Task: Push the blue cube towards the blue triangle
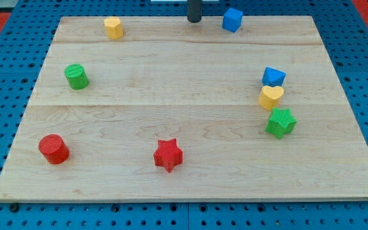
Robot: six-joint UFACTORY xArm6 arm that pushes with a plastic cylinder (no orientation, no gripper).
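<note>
Since no jaws are fitted, my tip (pixel 194 20) pushes only. The blue cube (pixel 232 20), at the counter (pixel 184 108) top edge, probably light and rigid; contact its upper face toward the blue triangle (pixel 273 76).

Tip (pixel 194 21) at view's top, cube (pixel 232 20) just to its right — triangle (pixel 273 76) well below, touching heart (pixel 271 97); star (pixel 280 122) just under that.

Pale planked wooden board (pixel 190 121), smooth, matt, grain showing. Ribbed matt plastic on red plastic star (pixel 168 155) and green plastic cylinder (pixel 76 76). Dark matt rod, my tip (pixel 194 21). Blue perforated base (pixel 5 57), faintly glossy.
</note>
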